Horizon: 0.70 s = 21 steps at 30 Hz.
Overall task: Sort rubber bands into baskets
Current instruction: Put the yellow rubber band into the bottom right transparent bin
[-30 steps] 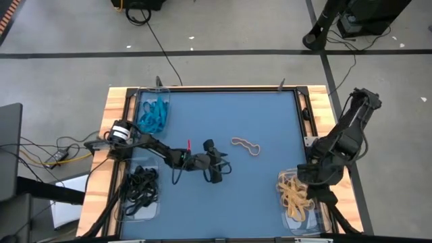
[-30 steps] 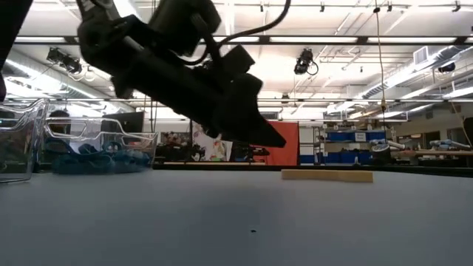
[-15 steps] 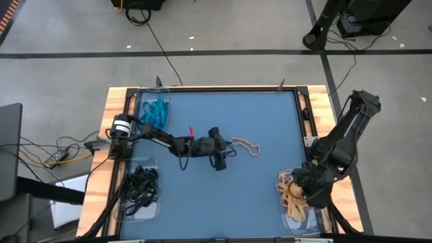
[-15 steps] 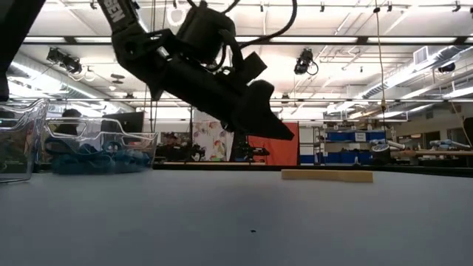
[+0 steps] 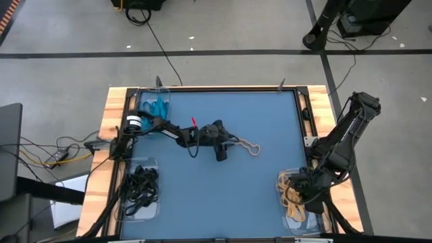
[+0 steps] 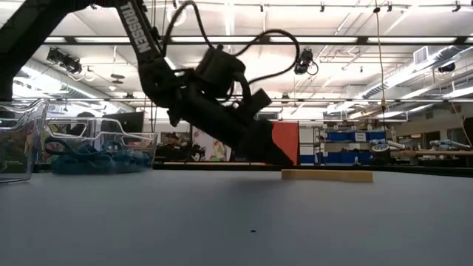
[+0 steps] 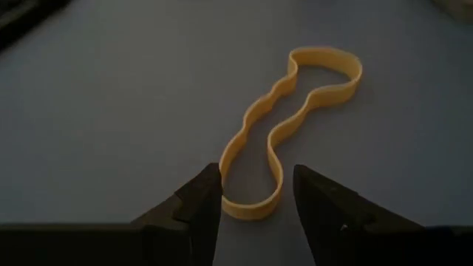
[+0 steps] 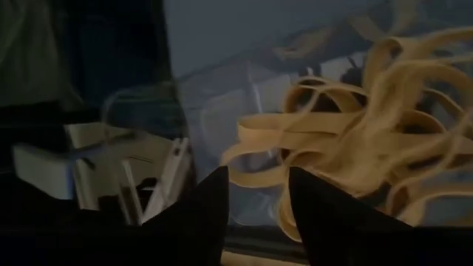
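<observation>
One tan rubber band (image 7: 284, 125) lies flat and loose on the blue table, right of its middle (image 5: 247, 146); in the low view it is a flat tan strip (image 6: 327, 175). My left gripper (image 7: 255, 201) is open and slants down just over the table (image 5: 231, 143), one fingertip on each side of the band's near end, touching nothing. My right gripper (image 8: 257, 198) is open above the near right basket (image 5: 302, 219), over its heap of tan rubber bands (image 8: 355, 140). A far left basket (image 5: 164, 100) holds blue bands (image 5: 152, 113). A near left basket (image 5: 150, 210) holds black bands (image 5: 139, 187).
A wooden frame (image 5: 113, 108) borders the blue table. Black cables run along the left arm (image 5: 192, 145). The table's middle and far right are bare blue surface (image 5: 270, 115). In the low view the blue-band basket (image 6: 96, 151) stands at the left, with another clear basket (image 6: 18, 144) nearer.
My left gripper has swung from the table's middle toward the far right and sunk, arriving at the near end of the lone tan band. My right gripper has dipped lower over the basket of tan bands. The lone band has stayed where it was.
</observation>
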Each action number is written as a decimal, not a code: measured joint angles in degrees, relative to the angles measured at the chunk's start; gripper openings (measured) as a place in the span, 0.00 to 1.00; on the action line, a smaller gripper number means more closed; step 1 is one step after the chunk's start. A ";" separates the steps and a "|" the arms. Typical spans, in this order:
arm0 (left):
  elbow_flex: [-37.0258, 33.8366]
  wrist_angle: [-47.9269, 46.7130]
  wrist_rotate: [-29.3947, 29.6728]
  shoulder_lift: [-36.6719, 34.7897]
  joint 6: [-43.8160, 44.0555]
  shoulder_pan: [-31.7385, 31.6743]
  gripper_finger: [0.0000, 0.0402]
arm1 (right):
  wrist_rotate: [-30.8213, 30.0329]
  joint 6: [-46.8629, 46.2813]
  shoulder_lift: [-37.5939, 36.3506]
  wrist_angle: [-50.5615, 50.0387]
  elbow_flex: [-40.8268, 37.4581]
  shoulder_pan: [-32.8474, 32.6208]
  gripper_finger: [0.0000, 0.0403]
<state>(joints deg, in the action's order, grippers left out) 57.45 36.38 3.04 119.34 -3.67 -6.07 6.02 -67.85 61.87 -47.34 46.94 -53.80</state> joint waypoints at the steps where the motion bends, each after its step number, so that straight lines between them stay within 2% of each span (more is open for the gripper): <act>1: 0.58 -0.13 -0.32 0.97 -0.56 -0.13 0.43 | -0.02 0.02 -0.02 0.91 0.00 0.02 0.38; 10: 2.95 -2.31 -0.21 2.57 -0.87 -0.32 0.40 | -0.56 0.07 -0.11 4.14 0.00 -0.20 0.37; 13: 2.95 -3.51 -0.13 2.54 -0.97 -0.32 0.33 | -1.03 0.08 -0.11 4.37 0.00 -0.20 0.37; 21: 2.98 -6.25 -1.62 2.50 -2.11 -0.32 0.07 | -1.52 0.16 -0.11 4.45 0.00 -0.20 0.37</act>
<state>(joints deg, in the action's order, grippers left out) 60.42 30.14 1.42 121.84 -5.78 -6.39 4.50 -67.69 61.76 -42.89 46.94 -54.00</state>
